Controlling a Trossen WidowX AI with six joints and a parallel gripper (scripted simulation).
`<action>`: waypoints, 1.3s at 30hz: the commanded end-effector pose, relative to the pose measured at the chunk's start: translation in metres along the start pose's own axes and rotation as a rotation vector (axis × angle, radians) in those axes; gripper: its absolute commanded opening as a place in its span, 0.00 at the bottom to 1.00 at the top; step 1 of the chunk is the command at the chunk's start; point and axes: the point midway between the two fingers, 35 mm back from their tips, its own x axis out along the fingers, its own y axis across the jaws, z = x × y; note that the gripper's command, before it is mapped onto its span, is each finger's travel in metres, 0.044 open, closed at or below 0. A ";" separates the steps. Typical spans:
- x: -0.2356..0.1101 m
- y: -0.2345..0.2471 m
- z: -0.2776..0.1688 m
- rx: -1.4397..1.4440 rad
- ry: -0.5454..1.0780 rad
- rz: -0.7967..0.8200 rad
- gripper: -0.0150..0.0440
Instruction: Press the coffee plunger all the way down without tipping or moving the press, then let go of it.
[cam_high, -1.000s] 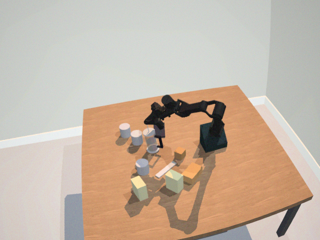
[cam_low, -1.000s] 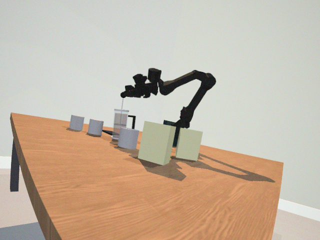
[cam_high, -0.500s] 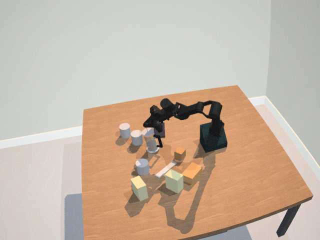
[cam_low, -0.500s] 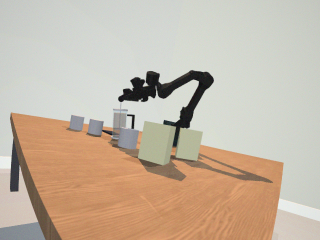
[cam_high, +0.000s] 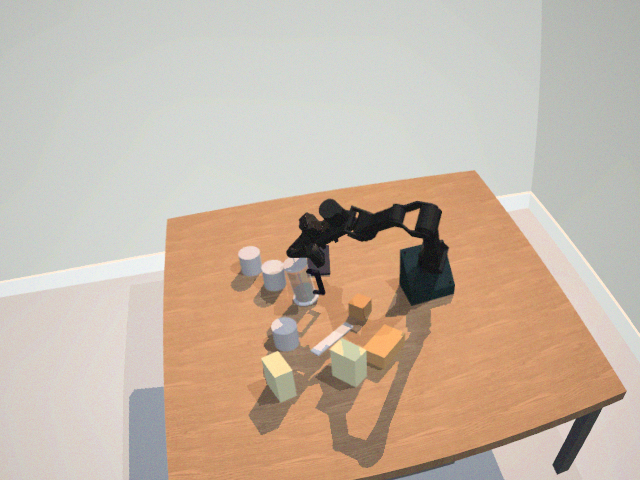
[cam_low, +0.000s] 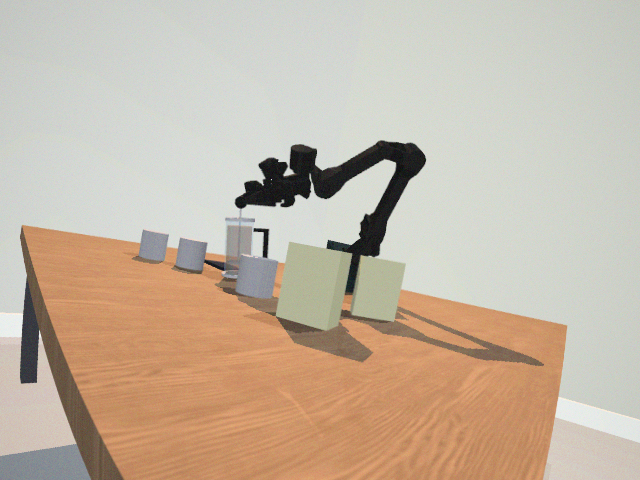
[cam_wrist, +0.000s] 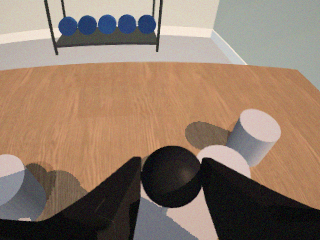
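- The gripper (cam_wrist: 172, 183) is clamped on the black plunger knob (cam_wrist: 171, 176). In the wrist view the round ball sits squeezed between the two dark fingers, a bit below the middle of the frame.
- The coffee press (cam_low: 239, 242) stands upright on the table (cam_low: 258, 392), left of center in the exterior view. It's a clear glass cylinder with a black handle on its right side.
- In that same view a short bit of thin rod shows between the knob and the lid of the press, so the plunger isn't fully down.
- From the top view the press (cam_high: 302, 284) is roughly mid-frame, and the arm (cam_high: 382, 219) reaches over to it from a dark green base block (cam_high: 426, 279) to the right.
- Two pale grey cylinders (cam_high: 249, 260) sit just left of the press in a row, the nearer one (cam_high: 272, 274) right beside it. I can't tell whether they touch.
- A third grey cylinder (cam_high: 285, 333) is lower in the frame, below the press.
- Lower center there are two pale green blocks (cam_high: 279, 376), two orange blocks (cam_high: 384, 345), and a flat white strip (cam_high: 330, 339) lying between them.
- Up at the top of the wrist view there's a black shelf rack (cam_wrist: 106, 0) with a row of blue balls (cam_wrist: 107, 24).
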 end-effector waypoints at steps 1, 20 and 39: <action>0.005 0.000 -0.009 0.015 0.033 0.003 0.46; 0.007 -0.001 -0.006 0.015 0.033 0.004 0.46; 0.007 -0.002 -0.002 0.011 0.022 0.003 0.46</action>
